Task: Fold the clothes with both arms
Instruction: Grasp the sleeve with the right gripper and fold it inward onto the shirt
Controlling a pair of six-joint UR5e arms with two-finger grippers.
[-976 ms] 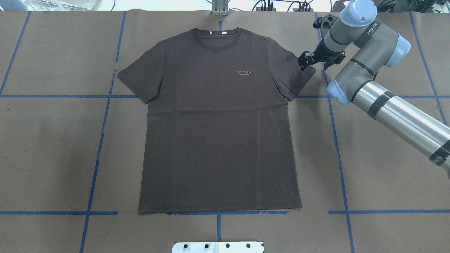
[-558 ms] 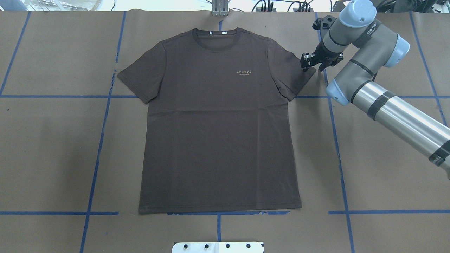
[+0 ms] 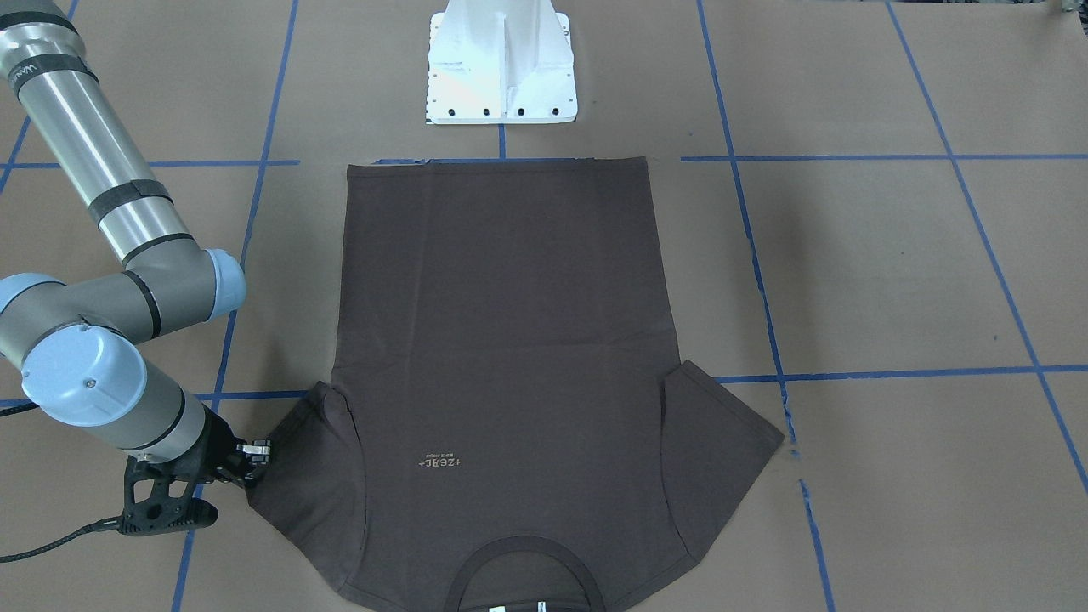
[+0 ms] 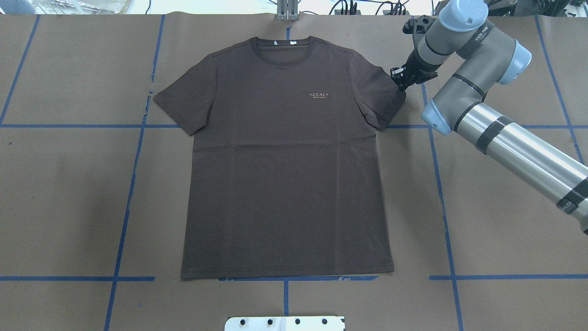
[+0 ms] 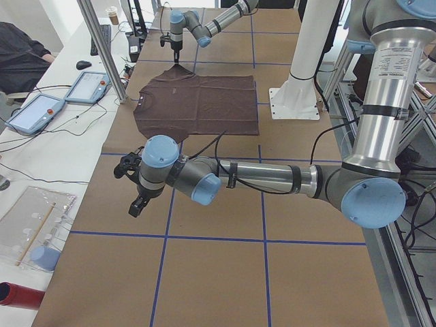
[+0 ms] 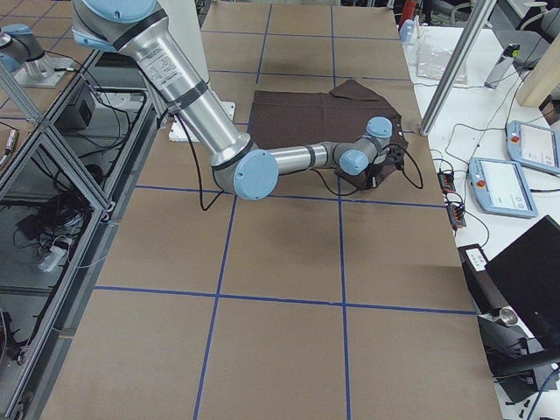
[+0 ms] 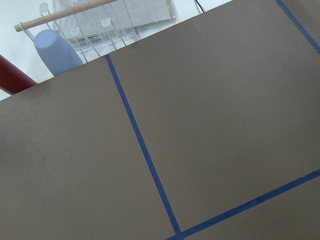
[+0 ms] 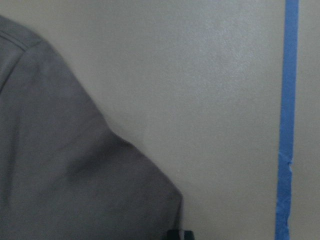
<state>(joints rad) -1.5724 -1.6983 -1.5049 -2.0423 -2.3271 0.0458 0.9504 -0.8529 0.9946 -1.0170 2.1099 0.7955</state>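
Note:
The dark brown T-shirt lies flat, front up, collar at the far side, with pale chest lettering. It also shows in the front view. My right gripper is down at the outer corner of the sleeve on my right and shut on the sleeve tip. The right wrist view shows that sleeve corner with one fingertip at its edge. My left gripper shows only in the exterior left view, above bare paper away from the shirt. I cannot tell whether it is open or shut.
Brown paper with blue tape lines covers the table. The white base block stands beyond the shirt's hem. A blue cup and a clear tray lie past the table's left end. Tablets sit on a side table.
My right gripper has stayed at the sleeve corner and closed up. The sleeve tip has shifted slightly inward. The rest of the shirt has not moved.

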